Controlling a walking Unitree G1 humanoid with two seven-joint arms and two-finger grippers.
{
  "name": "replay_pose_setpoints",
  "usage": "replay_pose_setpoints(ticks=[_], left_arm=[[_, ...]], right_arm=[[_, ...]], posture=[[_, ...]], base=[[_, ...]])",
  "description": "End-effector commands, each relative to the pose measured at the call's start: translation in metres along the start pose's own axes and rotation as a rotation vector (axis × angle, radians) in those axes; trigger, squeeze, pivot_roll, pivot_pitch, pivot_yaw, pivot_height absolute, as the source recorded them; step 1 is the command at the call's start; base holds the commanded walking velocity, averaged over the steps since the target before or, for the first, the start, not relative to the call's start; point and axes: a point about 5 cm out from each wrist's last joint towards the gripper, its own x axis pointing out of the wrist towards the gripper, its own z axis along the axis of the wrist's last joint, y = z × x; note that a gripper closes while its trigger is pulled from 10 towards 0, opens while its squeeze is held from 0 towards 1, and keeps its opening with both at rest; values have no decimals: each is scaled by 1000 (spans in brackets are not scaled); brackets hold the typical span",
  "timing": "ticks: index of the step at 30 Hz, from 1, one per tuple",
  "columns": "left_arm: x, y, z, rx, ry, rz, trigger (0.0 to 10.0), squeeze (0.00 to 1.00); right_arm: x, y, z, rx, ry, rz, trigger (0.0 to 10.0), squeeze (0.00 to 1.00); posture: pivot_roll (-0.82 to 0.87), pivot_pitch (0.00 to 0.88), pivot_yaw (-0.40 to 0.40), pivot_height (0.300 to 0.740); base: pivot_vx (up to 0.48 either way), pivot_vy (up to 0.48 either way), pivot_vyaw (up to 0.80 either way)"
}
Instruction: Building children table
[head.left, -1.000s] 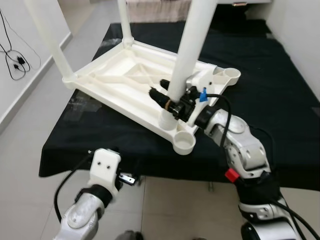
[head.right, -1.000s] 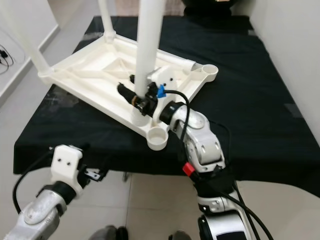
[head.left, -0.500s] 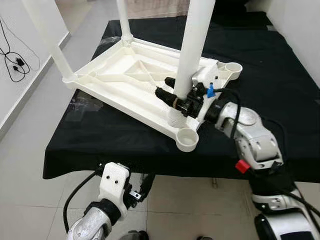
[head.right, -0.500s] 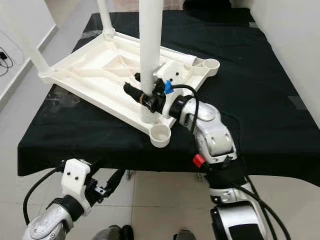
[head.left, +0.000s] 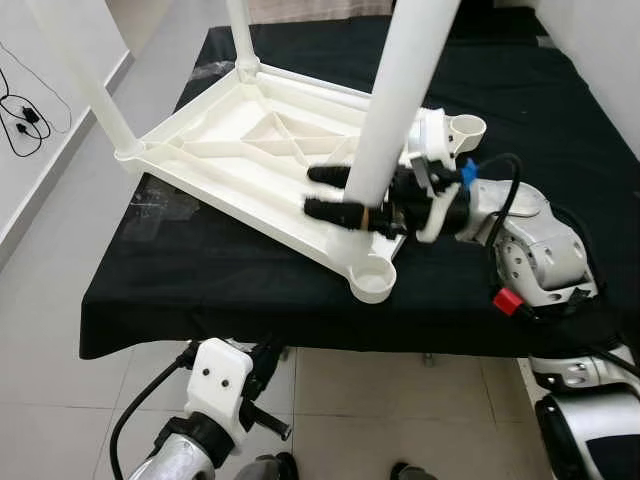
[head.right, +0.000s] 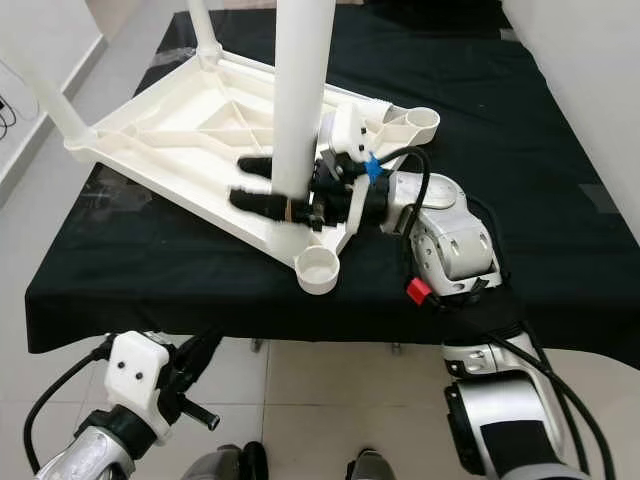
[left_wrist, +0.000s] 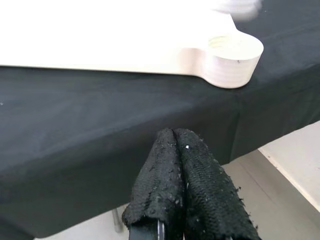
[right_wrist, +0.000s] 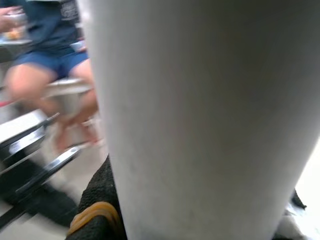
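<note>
Left tool (left_wrist: 175, 190) hangs low before the bed's (head.left: 250, 290) near edge, fingers clenched together on nothing. Beyond it, the upturned white children's table (head.left: 250, 165) lies on the black bed cover. Right tool (head.left: 345, 195) grips the near white leg (head.left: 395, 110) low down, a finger on either side, just above the tabletop's near corner socket (head.left: 370, 283).

Right gripper (head.left: 338, 192): over the near edge of the upturned tabletop (head.left: 230, 150), one finger on each side of the table leg (head.left: 398, 95).
Table leg: rising between those fingers, tilted.
Empty corner socket (head.left: 371, 281): just nearer the robot than the right gripper.
Second empty socket (head.left: 466, 128): behind the right gripper, to its right.
Other legs (head.left: 82, 72): far to its left.
Tabletop: on the cloth-covered bed (head.left: 560, 120).
Left gripper (left_wrist: 181, 165): below the bed edge, to the left of that near socket.
</note>
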Motion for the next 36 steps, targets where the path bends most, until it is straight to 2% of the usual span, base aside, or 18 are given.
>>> replay_pose_setpoints(ticks=[1,2,3,4,5,10,14,16,21,22,27,36], left_arm=[[-4,1,1,31,0,1,0,0],[-5,0,1,38,-3,-8,0,0],[-6,-2,2,41,-9,-24,2706,0],[-6,-3,3,43,-12,-34,2706,0],[-8,-4,4,59,-19,-39,10000,0],[-9,-6,9,137,-59,-47,10000,0],[-11,-8,10,140,-73,-51,10000,0],[-15,-9,11,140,-80,-60,10000,0],[-15,-9,11,133,-80,-68,10000,0],[-16,-11,11,116,-78,-90,10000,0],[-16,-13,12,103,-83,-106,10000,0],[-16,-15,12,98,-91,-108,10000,0]], right_arm=[[6,8,-4,18,3,90,10000,0],[8,9,-7,26,16,115,10000,0],[10,10,-10,37,23,143,10000,0],[11,10,-11,44,26,159,10000,0],[13,11,-12,49,26,177,10000,0],[14,7,-13,65,1,205,10000,0],[12,3,-12,72,-14,207,10000,0],[4,-4,-7,63,-14,202,10000,0],[-1,-8,-3,55,-17,193,10000,0],[-11,-12,7,43,-36,183,10000,0],[-20,-15,17,29,-52,182,10000,0],[-22,-15,10,7,25,184,10000,0]], posture=[[43,314,52,740],[47,320,54,740],[49,323,54,740],[49,323,54,740],[64,338,57,740],[94,355,53,740],[104,362,55,740],[116,373,56,740],[114,376,58,740],[108,385,59,740],[106,387,59,740],[99,391,59,740]], base=[[0,0,0],[0,0,0],[0,0,0],[0,0,0],[0,0,0],[0,0,0],[0,0,0],[0,0,0],[0,0,0],[0,0,0],[0,0,0],[0,0,0]])
